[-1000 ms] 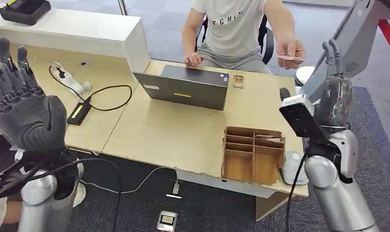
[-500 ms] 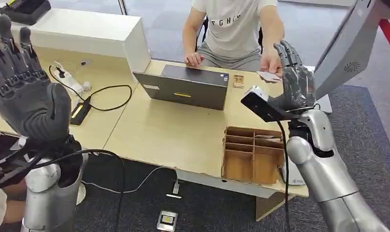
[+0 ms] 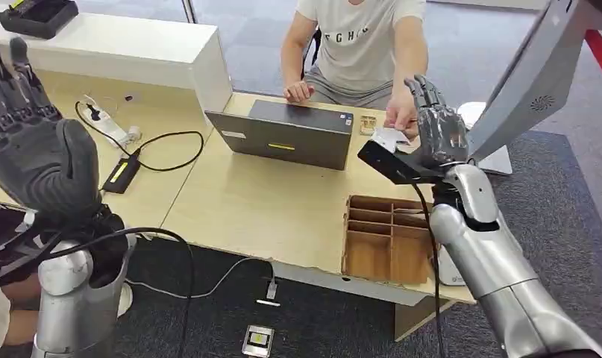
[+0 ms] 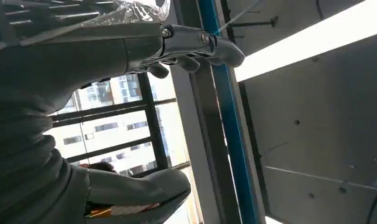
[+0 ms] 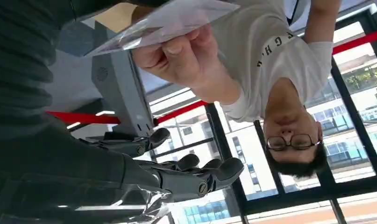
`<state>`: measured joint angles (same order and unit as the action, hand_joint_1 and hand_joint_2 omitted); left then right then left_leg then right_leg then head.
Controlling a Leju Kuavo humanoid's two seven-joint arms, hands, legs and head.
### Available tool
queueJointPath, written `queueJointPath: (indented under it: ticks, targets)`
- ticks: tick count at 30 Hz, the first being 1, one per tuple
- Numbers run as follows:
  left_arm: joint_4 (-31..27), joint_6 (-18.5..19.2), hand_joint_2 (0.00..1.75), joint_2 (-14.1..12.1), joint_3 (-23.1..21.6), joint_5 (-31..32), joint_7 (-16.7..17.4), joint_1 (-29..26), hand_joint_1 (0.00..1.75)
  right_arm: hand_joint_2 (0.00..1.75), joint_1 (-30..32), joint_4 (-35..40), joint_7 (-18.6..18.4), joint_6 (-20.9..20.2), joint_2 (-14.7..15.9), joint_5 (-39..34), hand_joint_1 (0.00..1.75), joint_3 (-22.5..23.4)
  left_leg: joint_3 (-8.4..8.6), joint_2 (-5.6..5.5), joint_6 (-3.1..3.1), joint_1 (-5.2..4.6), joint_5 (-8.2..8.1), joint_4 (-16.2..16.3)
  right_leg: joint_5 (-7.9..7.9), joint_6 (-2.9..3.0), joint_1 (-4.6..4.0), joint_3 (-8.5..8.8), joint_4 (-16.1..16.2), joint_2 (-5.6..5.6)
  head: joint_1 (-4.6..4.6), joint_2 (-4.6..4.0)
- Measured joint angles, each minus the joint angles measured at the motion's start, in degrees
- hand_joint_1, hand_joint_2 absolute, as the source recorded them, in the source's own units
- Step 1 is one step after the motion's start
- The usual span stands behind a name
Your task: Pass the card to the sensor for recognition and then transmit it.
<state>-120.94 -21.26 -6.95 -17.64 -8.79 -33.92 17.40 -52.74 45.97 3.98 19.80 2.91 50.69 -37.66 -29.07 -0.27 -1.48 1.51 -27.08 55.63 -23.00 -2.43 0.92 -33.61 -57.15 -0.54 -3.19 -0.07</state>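
A person across the table holds a pale card [image 3: 389, 137] in one hand [image 3: 402, 116] over the far right of the desk. My right hand [image 3: 436, 128] is raised just beside that card, fingers spread and upright. In the right wrist view the card [image 5: 164, 19] is pinched in the person's fingers [image 5: 179, 55] close to my palm, while my own fingers [image 5: 186, 173] stay apart and hold nothing. My left hand [image 3: 30, 142] is lifted at the left, palm toward me, with nothing in it; its fingers [image 4: 195, 46] are uncurled.
An open grey laptop [image 3: 289, 133] lies before the person. A wooden divided box [image 3: 389, 239] sits at the near right edge, with a white device [image 3: 448, 270] beside it. A tilted grey panel [image 3: 540, 71] stands at the right. Cables and a black unit [image 3: 122, 173] lie left.
My right arm has swung in from the right and lowered toward the person. The person has brought the card down and left to meet my right hand. My left hand has barely shifted.
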Motion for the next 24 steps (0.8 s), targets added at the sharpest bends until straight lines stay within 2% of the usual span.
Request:
queueJointPath:
  ticks: [4,5,6,7,12,18,24]
  targets:
    - [-0.02,-0.88,1.75,-0.28,-0.09,-0.04,-0.13,-0.01,0.00,1.75,0.04,-1.31,-0.46,0.09,1.18,-0.79,0.00,-0.35,0.00,0.02,0.00,0.00,0.00,0.01,0.00,0.00,0.00,0.00,0.00,-0.01,0.02,0.00]
    - [-0.02,-0.92,1.75,-0.37,-0.13,-0.05,-0.13,-0.01,0.00,1.75,0.04,-1.53,-0.46,0.11,1.44,-0.81,0.09,-0.39,0.00,0.03,0.00,0.00,0.00,0.00,0.00,0.00,0.00,0.00,0.00,-0.02,0.00,0.00]
    - [-0.02,-0.94,1.75,-0.44,-0.15,-0.05,-0.15,-0.01,0.00,1.75,0.04,-1.73,-0.46,0.09,1.60,-0.83,1.54,-0.46,0.01,0.03,0.00,0.00,0.00,0.00,0.00,0.00,0.00,0.00,0.00,-0.02,0.00,0.00]
    - [-0.02,-1.01,1.75,-0.50,-0.17,-0.05,-0.20,-0.01,0.00,1.75,0.05,-1.93,-0.46,0.11,1.75,-0.96,1.75,-0.50,0.01,0.02,0.00,0.00,0.00,0.00,0.00,0.00,0.00,0.00,0.00,-0.02,0.00,0.00]
    - [-0.06,-2.25,1.75,-1.14,-0.42,0.59,-0.18,-0.13,0.00,1.75,0.43,-2.21,0.24,0.18,2.67,-2.80,1.75,-0.85,0.00,0.03,0.00,0.00,0.00,0.00,0.00,0.00,0.00,-0.02,0.00,-0.02,0.00,0.00]
    - [-1.42,-4.39,1.75,-1.88,-0.44,1.44,0.33,-1.57,0.00,1.75,3.56,2.32,-0.72,0.39,5.00,-4.46,1.75,-0.75,-0.01,0.02,0.00,0.00,0.00,0.00,0.00,0.00,0.00,-0.02,0.00,-0.02,0.00,0.00]
    - [-2.25,-4.96,1.75,-2.25,-0.44,1.59,0.50,-2.35,0.00,1.75,5.46,6.03,-0.70,0.74,6.43,-5.90,1.75,-0.31,-0.01,0.03,0.00,-0.01,0.00,0.00,0.00,0.00,0.01,-0.02,0.00,-0.02,0.02,0.00]
